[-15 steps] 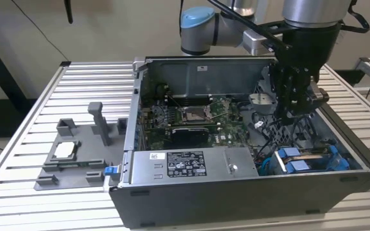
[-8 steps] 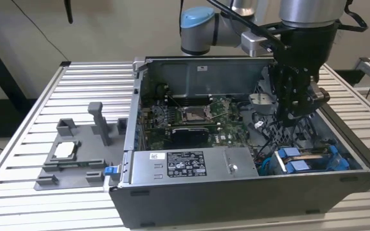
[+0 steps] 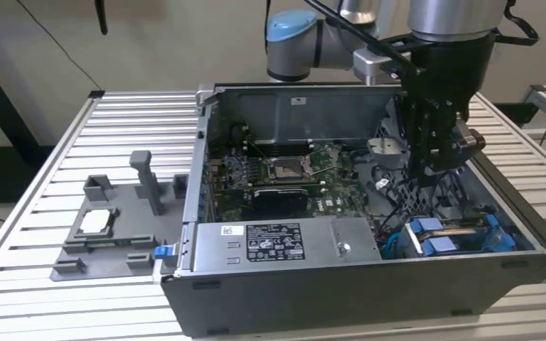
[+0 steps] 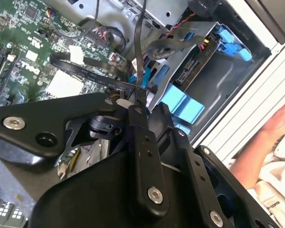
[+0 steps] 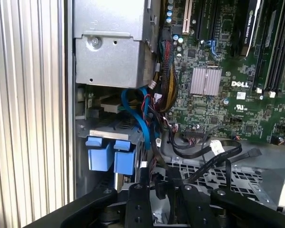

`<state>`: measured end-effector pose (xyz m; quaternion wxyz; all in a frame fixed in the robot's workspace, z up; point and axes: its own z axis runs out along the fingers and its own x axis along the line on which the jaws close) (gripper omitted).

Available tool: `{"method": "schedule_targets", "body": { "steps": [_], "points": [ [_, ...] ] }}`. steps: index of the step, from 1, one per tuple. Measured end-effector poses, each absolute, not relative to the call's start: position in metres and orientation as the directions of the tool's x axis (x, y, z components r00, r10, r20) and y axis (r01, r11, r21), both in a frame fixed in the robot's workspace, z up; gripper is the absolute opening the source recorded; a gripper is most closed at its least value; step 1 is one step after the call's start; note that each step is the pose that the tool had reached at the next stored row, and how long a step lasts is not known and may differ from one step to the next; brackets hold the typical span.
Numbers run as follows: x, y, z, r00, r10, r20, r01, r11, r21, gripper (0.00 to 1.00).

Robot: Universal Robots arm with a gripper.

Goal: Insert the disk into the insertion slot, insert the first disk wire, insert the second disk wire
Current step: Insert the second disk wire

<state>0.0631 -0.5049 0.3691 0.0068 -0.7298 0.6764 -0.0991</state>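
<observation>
The disk (image 3: 453,230) sits inside the insertion slot (image 3: 500,245) at the case's near corner on the exterior view's right, its blue carrier tabs (image 5: 107,154) facing the case interior. My gripper (image 3: 431,169) reaches down into the case just behind the slot. In the second wrist view the gripper (image 4: 133,95) is part open at a thin black disk wire (image 4: 141,52) that runs away toward the drive bay (image 4: 213,80). In the first wrist view the gripper (image 5: 156,187) hangs close to the blue tabs. A blue cable (image 5: 135,114) loops above the bay.
A grey power supply box (image 3: 273,245) fills the case's near side. The motherboard (image 3: 283,174) lies behind it. A grey fixture (image 3: 111,234) stands on the slatted table (image 3: 55,177) at the exterior view's left. A person's hand (image 4: 275,126) rests outside the case wall.
</observation>
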Motion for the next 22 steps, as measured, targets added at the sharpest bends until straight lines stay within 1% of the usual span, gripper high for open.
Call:
{"method": "schedule_targets", "body": {
  "steps": [6,8,9,10,11,16,22],
  "points": [
    [0.0615,-0.5041,0.3687,0.067,-0.988,0.136,-0.985,-0.087,-0.151,0.30],
    [0.0614,-0.5040,0.3687,0.067,-0.988,0.136,-0.985,-0.087,-0.151,0.28],
    [0.0614,-0.5040,0.3687,0.067,-0.988,0.136,-0.985,-0.087,-0.151,0.22],
    [0.0613,-0.5040,0.3687,0.067,-0.988,0.136,-0.985,-0.087,-0.151,0.22],
    [0.0613,-0.5040,0.3687,0.067,-0.988,0.136,-0.985,-0.087,-0.151,0.16],
    [0.0614,-0.5043,0.3687,0.067,-0.988,0.136,-0.985,-0.087,-0.150,0.16],
    [0.0652,-0.5139,0.3677,0.070,-0.989,0.133,-0.988,-0.087,-0.127,0.16]
  ]
}}
